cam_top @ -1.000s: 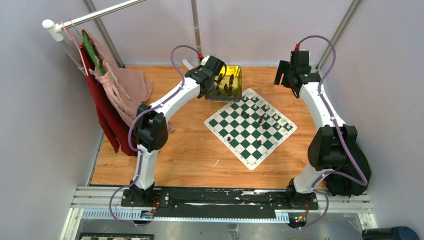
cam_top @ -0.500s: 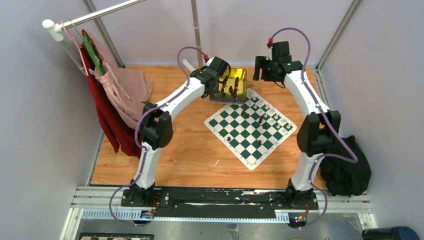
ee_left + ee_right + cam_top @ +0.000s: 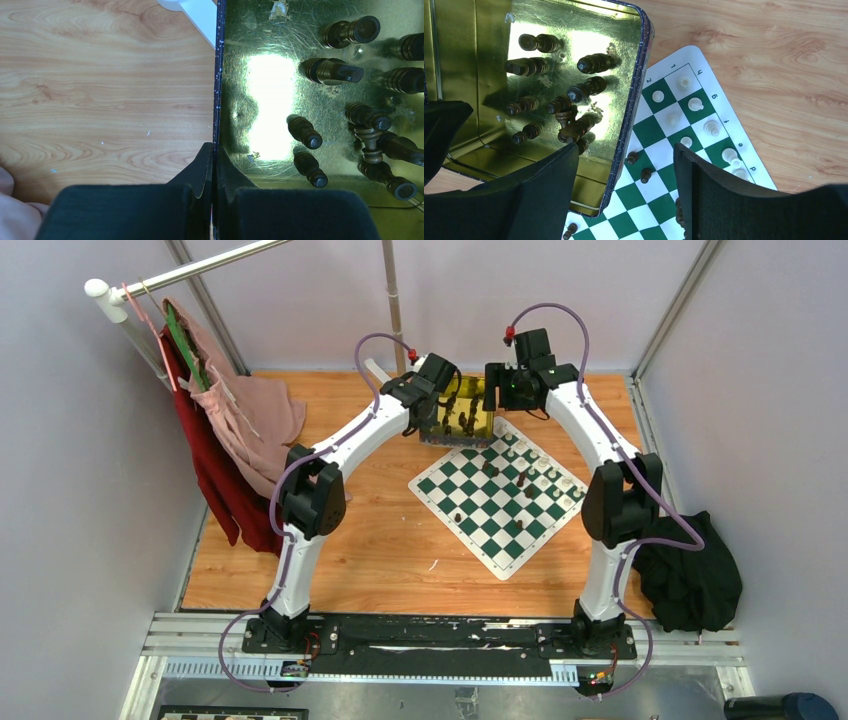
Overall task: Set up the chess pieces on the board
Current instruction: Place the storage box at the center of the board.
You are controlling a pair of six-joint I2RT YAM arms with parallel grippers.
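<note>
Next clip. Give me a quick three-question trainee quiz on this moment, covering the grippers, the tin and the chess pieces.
1. True or false: the left gripper is shut on the wall of the gold tin.
2. The chess pieces seen lying inside the tin are: A) all white, B) all dark brown, C) a mix of both.
3. Fill in: the right gripper, above the tin's rim and the board, is ___, with nothing between its jaws.
Key: 1 true; 2 B; 3 open.
</note>
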